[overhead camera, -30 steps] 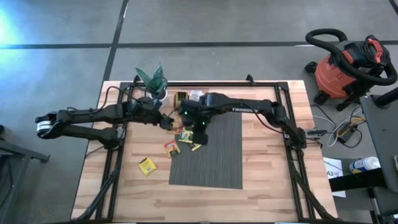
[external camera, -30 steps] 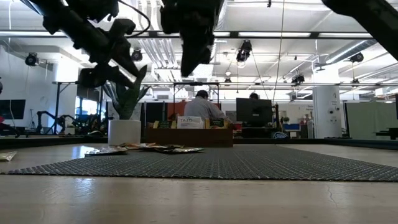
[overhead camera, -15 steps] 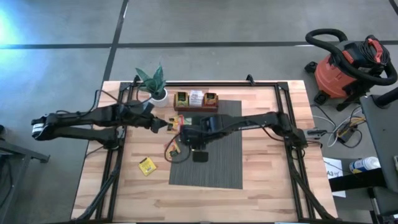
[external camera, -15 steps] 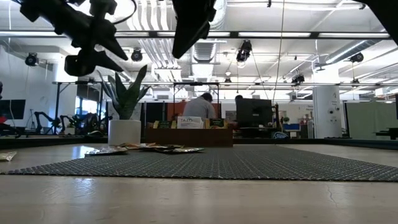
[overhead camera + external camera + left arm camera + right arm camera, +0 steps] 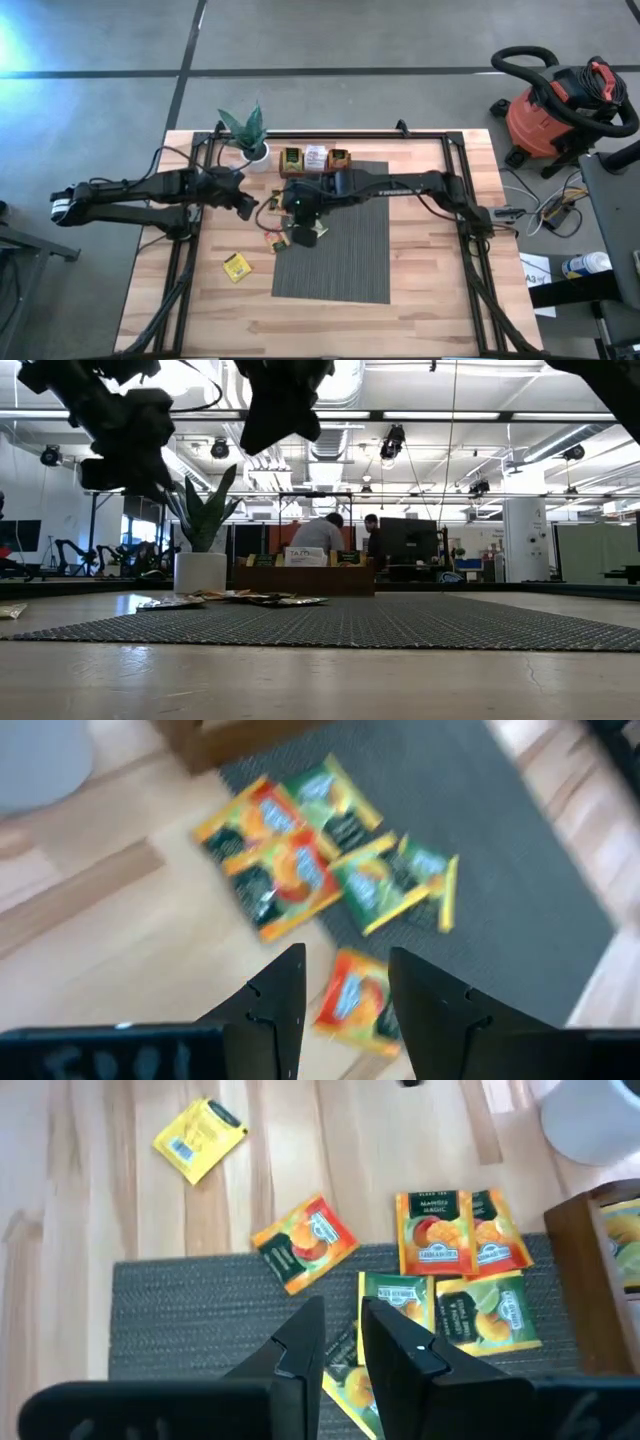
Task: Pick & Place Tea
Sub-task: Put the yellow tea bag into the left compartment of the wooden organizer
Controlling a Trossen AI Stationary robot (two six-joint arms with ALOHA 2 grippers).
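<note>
Open workshop room behind; wooden tabletop point(image 5: 430, 270) with grey mat point(image 5: 345, 260). Tea sachets point(image 5: 440, 1270) clustered at the mat's corner near the wooden tray point(image 5: 315, 160); one yellow sachet point(image 5: 237, 266) lies apart on bare wood. Right hand point(image 5: 340, 1342) hovers above the cluster, fingers narrowly parted, grasping nothing. Left hand point(image 5: 345, 995) hovers beside it, released, fingers apart, empty.
</note>
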